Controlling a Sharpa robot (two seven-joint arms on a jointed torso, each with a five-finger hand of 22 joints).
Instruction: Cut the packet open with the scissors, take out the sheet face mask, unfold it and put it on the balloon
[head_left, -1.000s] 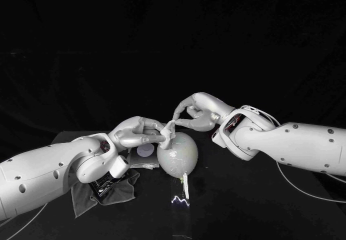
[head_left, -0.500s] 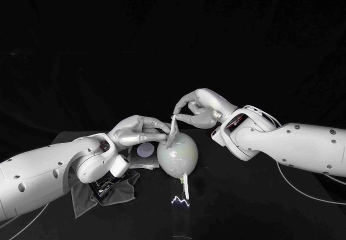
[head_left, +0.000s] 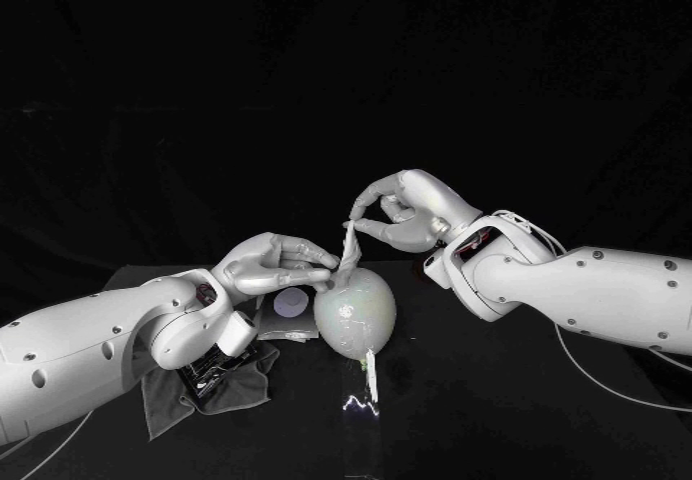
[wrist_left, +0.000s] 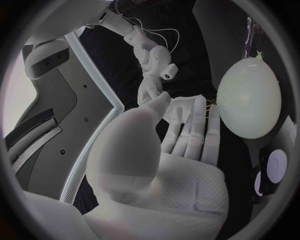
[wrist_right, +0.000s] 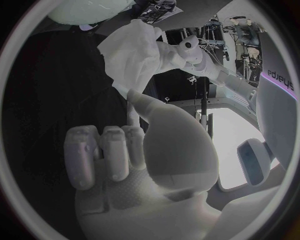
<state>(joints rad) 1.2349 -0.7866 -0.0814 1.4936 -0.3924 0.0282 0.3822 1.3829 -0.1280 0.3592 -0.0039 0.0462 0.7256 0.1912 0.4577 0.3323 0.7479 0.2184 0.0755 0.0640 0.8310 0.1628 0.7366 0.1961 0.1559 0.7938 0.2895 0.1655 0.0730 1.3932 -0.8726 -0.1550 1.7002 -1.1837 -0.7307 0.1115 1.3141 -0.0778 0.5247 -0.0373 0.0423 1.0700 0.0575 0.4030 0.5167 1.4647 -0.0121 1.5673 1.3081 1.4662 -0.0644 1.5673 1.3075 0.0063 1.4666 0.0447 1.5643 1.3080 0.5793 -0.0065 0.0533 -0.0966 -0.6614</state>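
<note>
White, crumpled sheet face mask (head_left: 348, 246) drawn into a narrow upright strip just above pale oval balloon (head_left: 358, 312) on black table (head_left: 490, 400). Top end pinched between thumb and fingertip of right hand (head_left: 404, 215); bottom end held at outstretched fingertips of left hand (head_left: 271, 265). Dark crumpled cloth (head_left: 231, 388) under left wrist.

Upside-down "sharpa" lettering (wrist_right: 279, 80) stands on a white panel (wrist_right: 274, 107).

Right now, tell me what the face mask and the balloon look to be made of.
Sheet face mask: thin white sheet, probably nonwoven fabric, matte; it hangs limp, creased and folded.
Balloon: likely rubber or latex, pale, smooth with a soft sheen; a taut egg shape narrowing to a small neck.
</note>
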